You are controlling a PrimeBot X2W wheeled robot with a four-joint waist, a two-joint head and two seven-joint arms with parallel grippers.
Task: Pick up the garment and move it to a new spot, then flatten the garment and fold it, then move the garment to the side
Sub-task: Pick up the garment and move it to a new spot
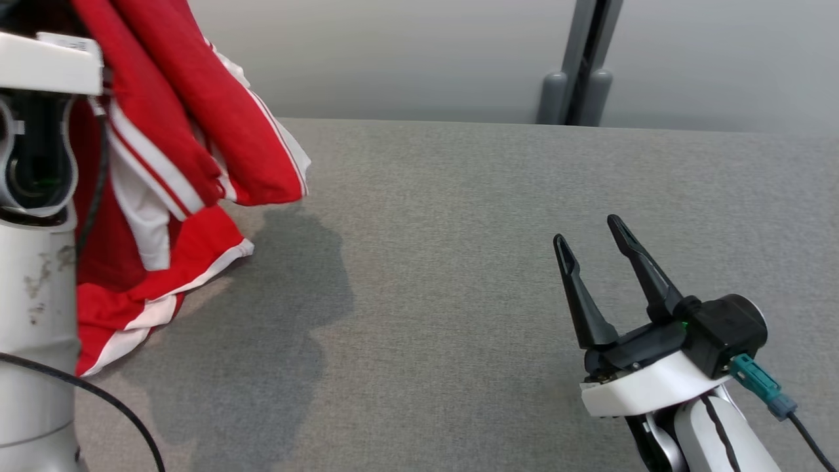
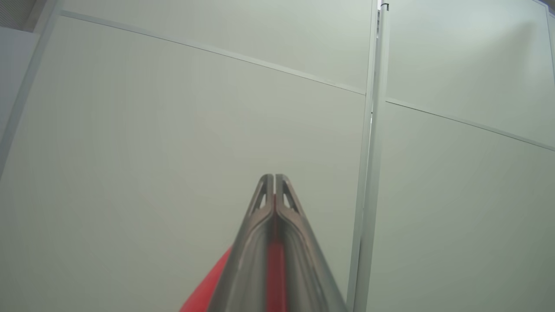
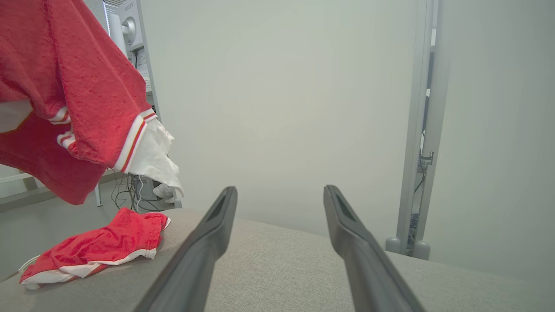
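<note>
Head view: the red, white-striped garment [image 1: 190, 131] hangs at 10 o'clock beside the pale left forearm [image 1: 33, 314], another red cloth lying on the grey tabletop [image 1: 459, 229]. At 4 o'clock the right claw [image 1: 588, 229] hovers with fingers apart (nothing between them).

Left wrist view: the left claw [image 2: 274, 177] is pressed together on red cloth, facing a pale wall panel [image 2: 173, 130].

Right wrist view: the garment dangles at 10 o'clock, another red cloth lying on the tabletop at 8 o'clock.
</note>
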